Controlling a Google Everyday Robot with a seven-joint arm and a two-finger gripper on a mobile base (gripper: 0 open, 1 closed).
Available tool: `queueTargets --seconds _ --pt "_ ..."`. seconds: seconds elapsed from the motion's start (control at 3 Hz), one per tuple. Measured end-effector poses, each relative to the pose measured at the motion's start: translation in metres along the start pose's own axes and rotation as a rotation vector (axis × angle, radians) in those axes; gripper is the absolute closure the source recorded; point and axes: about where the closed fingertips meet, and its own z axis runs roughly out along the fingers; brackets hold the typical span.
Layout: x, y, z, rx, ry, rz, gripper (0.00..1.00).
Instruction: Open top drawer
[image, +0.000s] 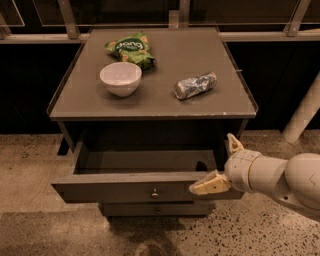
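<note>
Standing on a speckled floor (35, 160), the grey cabinet (150, 102) fills the middle of the view, and the top drawer (110, 191) is drawn well out from under its top, showing a dark, seemingly bare inside. The pull looks mostly done; I judge the step in hand to be its last stretch or the let-go. The white arm (295, 182) reaches in from the right, with the gripper (212, 162) at the drawer's right front corner. Its fingers are spread wide and clasp nothing, the lower one lying along the front panel's top edge, the other pointing up beside the cabinet's right side. Next comes either a little more drawing toward the camera or a clean retreat to the right, where the floor is open short of a pale post (305, 110). On top sit a white bowl (120, 78), a green snack bag (130, 49) and a crushed can (195, 85), all back from the front edge. The small knob (155, 192) sits untouched at centre.
</note>
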Motion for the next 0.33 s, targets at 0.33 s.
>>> queueTargets --seconds 0.33 --pt "0.0000 0.0000 0.0000 0.000 0.000 0.000 0.00"
